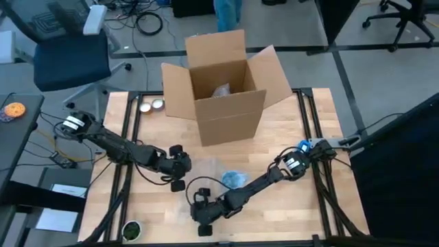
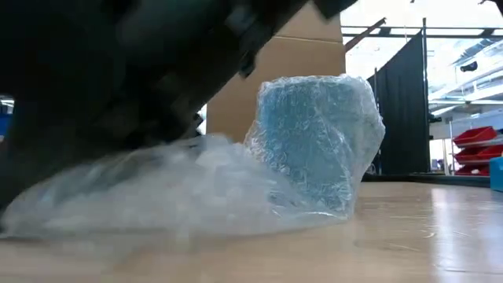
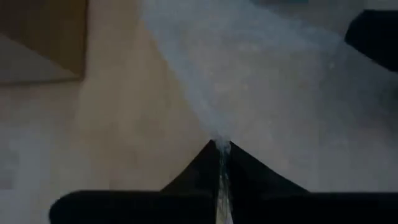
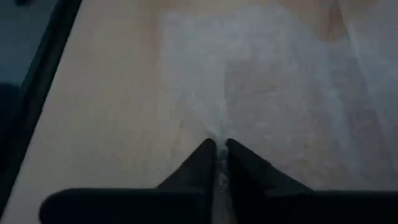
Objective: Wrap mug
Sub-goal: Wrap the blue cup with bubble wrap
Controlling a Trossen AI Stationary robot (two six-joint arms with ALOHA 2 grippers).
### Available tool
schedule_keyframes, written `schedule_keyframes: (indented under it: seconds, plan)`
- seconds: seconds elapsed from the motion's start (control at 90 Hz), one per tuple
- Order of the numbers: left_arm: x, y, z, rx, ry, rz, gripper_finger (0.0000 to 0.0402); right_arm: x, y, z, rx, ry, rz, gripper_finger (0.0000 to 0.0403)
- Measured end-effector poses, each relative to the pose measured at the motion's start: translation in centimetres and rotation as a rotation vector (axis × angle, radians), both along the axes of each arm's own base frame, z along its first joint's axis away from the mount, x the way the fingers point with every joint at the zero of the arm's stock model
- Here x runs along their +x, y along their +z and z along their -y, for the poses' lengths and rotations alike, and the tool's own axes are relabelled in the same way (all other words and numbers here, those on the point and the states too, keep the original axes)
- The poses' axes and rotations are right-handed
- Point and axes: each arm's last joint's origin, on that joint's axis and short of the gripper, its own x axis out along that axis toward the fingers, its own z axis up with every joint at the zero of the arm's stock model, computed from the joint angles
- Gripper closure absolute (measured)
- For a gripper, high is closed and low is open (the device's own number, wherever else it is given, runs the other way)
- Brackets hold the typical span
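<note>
Item 1, mug: blue, upright on the wooden table, already sheathed in bubble wrap. In the low view I see the wrap stretched tight over its top and side, with a long loose tail of the sheet trailing flat across the table toward my grippers. From above, the mug sits just beyond my right gripper and off to the side of my left one, lying to the right of the two.

Item 2, left gripper: fingers pinched together on an edge of the bubble wrap. In its wrist view the film runs straight out of the closed fingertips and fans away toward the mug. The mug itself is near, not touching.

Item 3, right gripper: also clamped on the sheet. Its wrist view shows the bubble wrap pulled to a point between the fingertips, then spreading flat over the table. This gripper is the one nearest the table's front edge; the mug lies ahead of it.

Item 4, cardboard box: open, flaps out, standing well beyond both grippers, behind the mug.
</note>
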Motion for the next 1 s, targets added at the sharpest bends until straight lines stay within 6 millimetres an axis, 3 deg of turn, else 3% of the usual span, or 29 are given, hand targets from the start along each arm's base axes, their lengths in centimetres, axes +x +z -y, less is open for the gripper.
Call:
schedule_keyframes:
  seconds: [0.178,0.244,0.433,0.544,0.756,1.0]
  plan:
    - [0.8,2.6,0.5,-0.048,-0.051,0.009,0.0402,-2.1,5.7,-1.9,0.028,0.052,0.073,0.0401]
    - [1.1,3.5,0.7,-0.069,-0.06,0.029,0.0402,-2.8,6.9,-2.1,0.016,0.055,0.059,0.0402]
    - [2.3,5.3,1.1,-0.128,-0.066,0.155,0.0402,-4.7,8.6,-2.6,-0.005,0.014,0.017,0.0399]
    - [2.6,5.7,1.3,-0.184,-0.064,0.2,0.0402,-5.4,8.3,-3.0,0.018,-0.003,-0.037,0.0388]
    - [3.2,6.4,1.6,-0.243,-0.07,0.284,0.0402,-6.2,8.6,-3.9,0.093,-0.009,-0.058,0.0323]
    - [3.9,7.4,1.9,-0.295,-0.089,0.409,0.0402,-8.3,11.6,-4.3,0.12,-0.07,-0.046,0.0255]
